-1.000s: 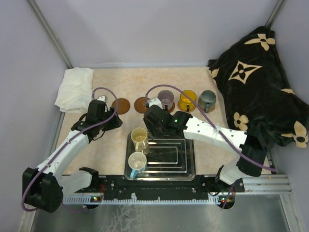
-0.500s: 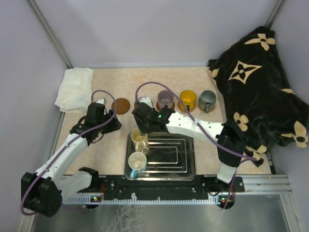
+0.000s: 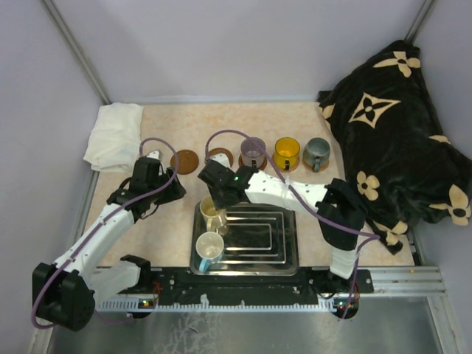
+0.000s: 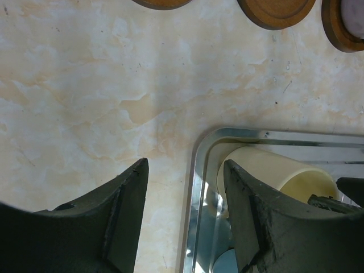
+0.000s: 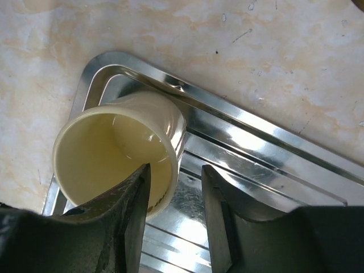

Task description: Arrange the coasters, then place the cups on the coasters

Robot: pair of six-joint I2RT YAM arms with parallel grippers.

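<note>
Top external view, starting at the left: a white cloth (image 3: 114,136) lies crumpled in the far-left corner of the table (image 3: 295,118). Just right of it, the left gripper (image 3: 171,190) hovers over bare tabletop, near the far-left corner of the tray (image 3: 258,236). The left wrist view shows its jaws part-open with nothing between them, only marbled tabletop and the tray's rim below.

Along the far row, a dark coaster (image 3: 185,160) lies bare. Next right, a second coaster (image 3: 219,154) is also bare, partly hidden by the right arm's cable. Three cups then stand in a line, each on its own coaster: the mauve cup (image 3: 253,151), the yellow cup (image 3: 286,152) and the grey-green cup (image 3: 317,152).

Nearer the arms, the steel tray holds two cups at its left side. The cream cup (image 3: 212,212) sits in the far-left corner and the white-lined blue cup (image 3: 209,247) sits just in front of it. The right arm extends across from the right and puts the right gripper (image 5: 175,170) at the cream cup. In the right wrist view one finger hangs inside the cup's mouth and the other hangs outside, above the tray, with the cup's wall between them. The jaws stand apart and are not clamped, as a strip of steel shows between the outer finger and the cup.

At the far right, a black blanket (image 3: 398,125) with cream flower motifs is heaped against the wall.
</note>
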